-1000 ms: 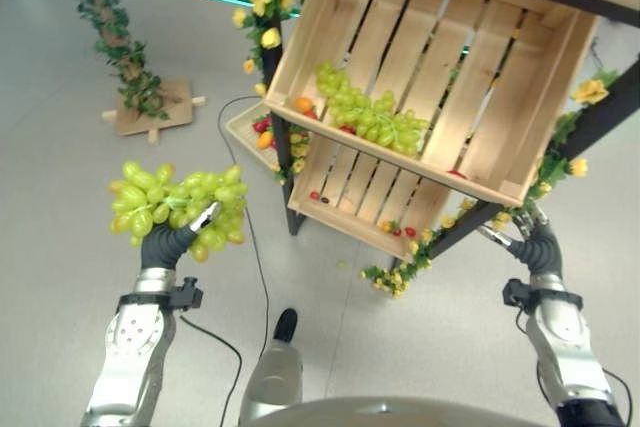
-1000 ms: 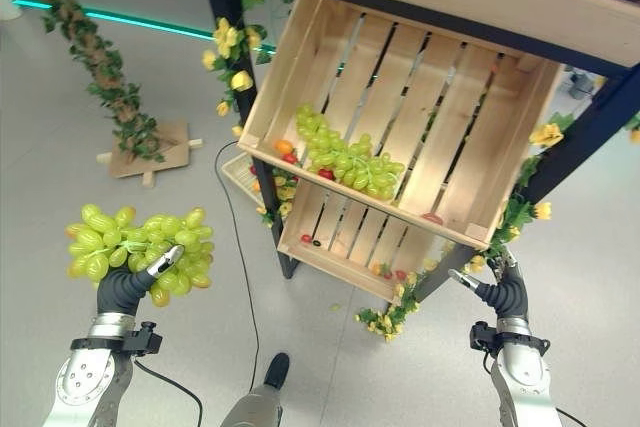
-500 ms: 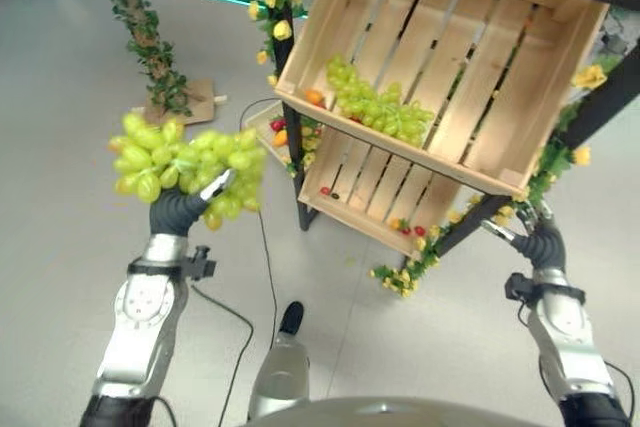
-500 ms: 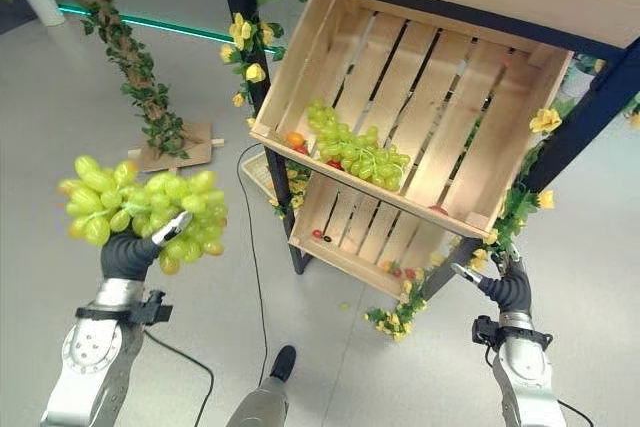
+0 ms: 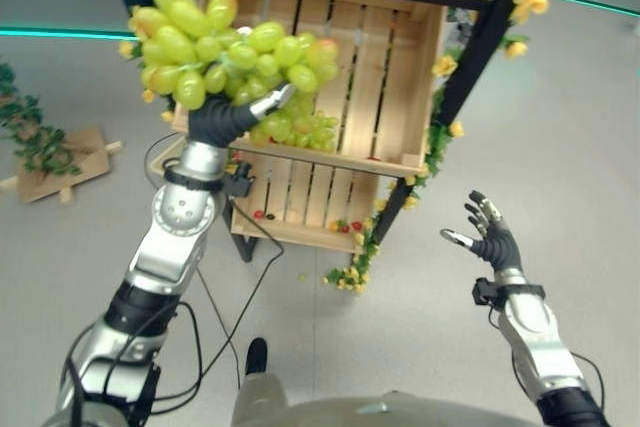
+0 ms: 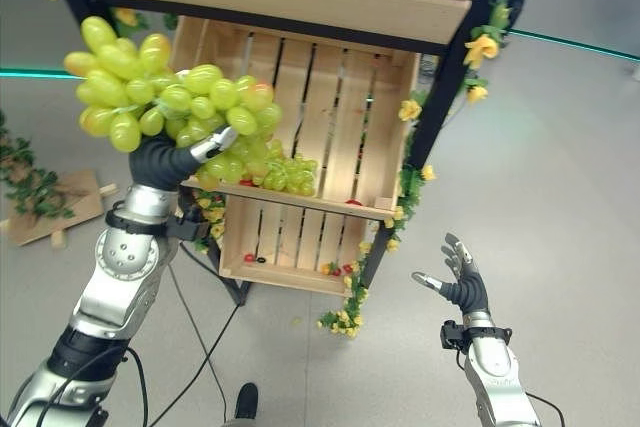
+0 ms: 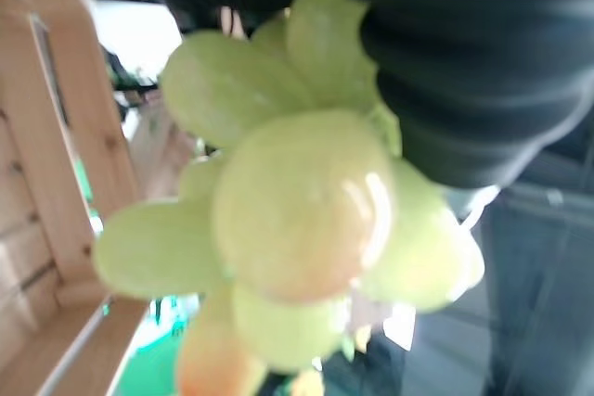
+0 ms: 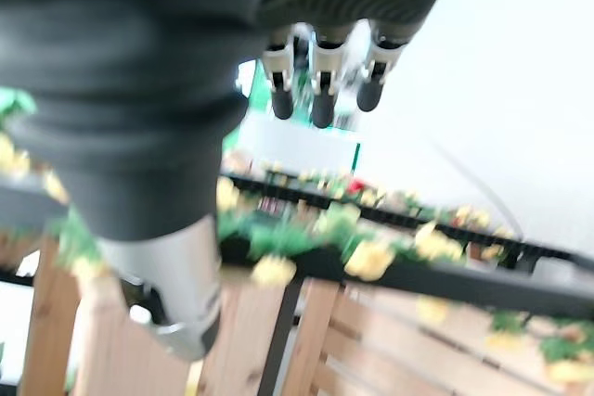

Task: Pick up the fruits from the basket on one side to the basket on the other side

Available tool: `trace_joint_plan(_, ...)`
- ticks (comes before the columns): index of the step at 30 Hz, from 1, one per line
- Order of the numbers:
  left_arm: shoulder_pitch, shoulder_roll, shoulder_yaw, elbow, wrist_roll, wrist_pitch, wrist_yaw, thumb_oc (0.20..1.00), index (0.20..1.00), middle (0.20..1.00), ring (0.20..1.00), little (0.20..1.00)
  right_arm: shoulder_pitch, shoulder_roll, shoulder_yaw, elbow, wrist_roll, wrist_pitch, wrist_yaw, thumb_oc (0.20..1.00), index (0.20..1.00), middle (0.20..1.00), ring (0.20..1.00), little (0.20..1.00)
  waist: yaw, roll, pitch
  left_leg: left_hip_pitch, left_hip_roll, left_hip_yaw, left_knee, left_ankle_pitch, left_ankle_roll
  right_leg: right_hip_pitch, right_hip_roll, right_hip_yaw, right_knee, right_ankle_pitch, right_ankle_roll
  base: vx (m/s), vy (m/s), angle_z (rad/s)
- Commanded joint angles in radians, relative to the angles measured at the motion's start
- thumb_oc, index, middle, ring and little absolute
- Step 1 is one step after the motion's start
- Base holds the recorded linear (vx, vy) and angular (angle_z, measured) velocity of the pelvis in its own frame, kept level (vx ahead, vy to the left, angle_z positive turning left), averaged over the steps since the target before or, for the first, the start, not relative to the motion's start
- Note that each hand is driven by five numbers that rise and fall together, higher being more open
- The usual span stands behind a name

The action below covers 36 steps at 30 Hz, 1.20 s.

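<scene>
Grapes (image 5: 215,52), a big green bunch, sit high at the left of the scene, clamped in the left hand (image 5: 222,119), whose dark-covered fingers curl round the underside of the cluster with one silver finger laid along it. The left wrist view shows the same bunch (image 7: 306,206) pressed right against the hand's ribbed cover. The bunch hangs just in front of the upper wooden crate (image 6: 330,97) of the stand, partly covering a second bunch of grapes (image 5: 300,130) that lies in that crate near its front lip. Below it, a lower crate (image 6: 290,247) holds a few small red fruits. Yellow artificial flowers (image 6: 410,107) trail down the dark post at the stand's right edge. Far to the right and lower, well apart from the stand, the right hand (image 5: 490,237) holds nothing, its fingers spread and straight.

My worry is the grip: the hand has hold of only the bottom of a heavy, loose cluster, so a quick swing could tip the bunch off the fingers or shake single grapes free. The bunch is also close to the crate's front board, and a careless move could snag it there or nudge the resting bunch over the lip.
</scene>
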Motion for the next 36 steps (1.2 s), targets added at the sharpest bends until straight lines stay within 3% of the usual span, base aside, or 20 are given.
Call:
trace_joint_plan(1, -0.093, -0.015, 0.011, 0.081, 0.028, -0.040, 0.040, 0.200, 0.200, 0.200, 0.200, 0.200, -0.054, -0.037, -0.020, -0.030, 0.008, -0.033, 0.002, 1.000, 1.000, 1.000, 1.000, 1.000, 0.006, 0.008, -0.038, 0.054, 0.023, 0.023, 0.064, -0.123, -0.023, -0.006, 0.017, 0.015, -0.095, 0.032, -0.002, 0.08, 0.094, -0.31)
trace_joint_plan(7, -0.091, -0.006, 0.001, 0.214, 0.035, -0.011, 0.050, 0.200, 0.200, 0.200, 0.200, 0.200, -0.046, -0.029, -0.023, -0.035, 0.004, -0.017, 0.005, 1.000, 1.000, 1.000, 1.000, 1.000, -0.028, 0.004, -0.073, 0.080, 0.010, 0.090, 0.063, -0.147, 0.006, 0.004, 0.003, 0.081, -0.145, 0.077, 0.024, 0.08, 0.113, -0.42)
trace_joint_plan(17, -0.127, 0.025, 0.024, 0.610, 0.018, 0.053, 0.117, 0.200, 0.200, 0.200, 0.200, 0.200, -0.104, -0.027, -0.010, -0.032, -0.009, -0.001, -0.019, 1.000, 1.000, 1.000, 1.000, 1.000, -0.069, 0.018, -0.116, 0.172, -0.029, 0.211, 0.006, -0.179, 0.055, 0.007, -0.019, 0.212, -0.221, 0.160, 0.075, 0.05, 0.109, -0.40)
trace_joint_plan(28, -0.253, 0.096, 0.032, 0.819, -0.017, 0.082, 0.149, 0.200, 0.200, 0.200, 0.200, 0.200, -0.131, -0.027, -0.014, -0.036, -0.024, -0.003, -0.042, 1.000, 1.000, 1.000, 1.000, 1.000, -0.095, 0.036, -0.138, 0.207, -0.058, 0.267, -0.017, -0.200, 0.082, -0.002, -0.042, 0.268, -0.236, 0.194, 0.107, 0.01, 0.075, -0.20)
trace_joint_plan(29, -0.278, 0.085, 0.036, 0.877, -0.087, 0.086, 0.136, 0.200, 0.200, 0.200, 0.200, 0.200, -0.142, -0.026, -0.002, -0.026, -0.020, 0.000, -0.046, 1.000, 1.000, 1.000, 1.000, 1.000, -0.099, 0.040, -0.141, 0.214, -0.062, 0.274, -0.019, -0.205, 0.087, -0.005, -0.045, 0.277, -0.239, 0.200, 0.112, -0.03, 0.058, -0.13)
trace_joint_plan(34, -0.377, 0.117, -0.003, 1.006, -0.075, 0.118, 0.127, 0.200, 0.200, 0.200, 0.200, 0.200, -0.160, -0.028, 0.017, -0.020, -0.015, 0.002, -0.043, 1.000, 1.000, 1.000, 1.000, 1.000, -0.100, 0.044, -0.144, 0.223, -0.065, 0.285, -0.029, -0.203, 0.091, -0.006, -0.047, 0.289, -0.246, 0.209, 0.118, -0.03, 0.042, -0.12)
trace_joint_plan(36, -0.426, 0.140, -0.028, 1.078, -0.007, 0.149, 0.124, 0.200, 0.200, 0.200, 0.200, 0.200, -0.160, -0.029, 0.028, -0.018, -0.016, -0.001, -0.039, 1.000, 1.000, 1.000, 1.000, 1.000, -0.099, 0.043, -0.148, 0.226, -0.068, 0.289, -0.039, -0.201, 0.094, -0.007, -0.048, 0.290, -0.255, 0.217, 0.122, -0.02, 0.022, -0.06)
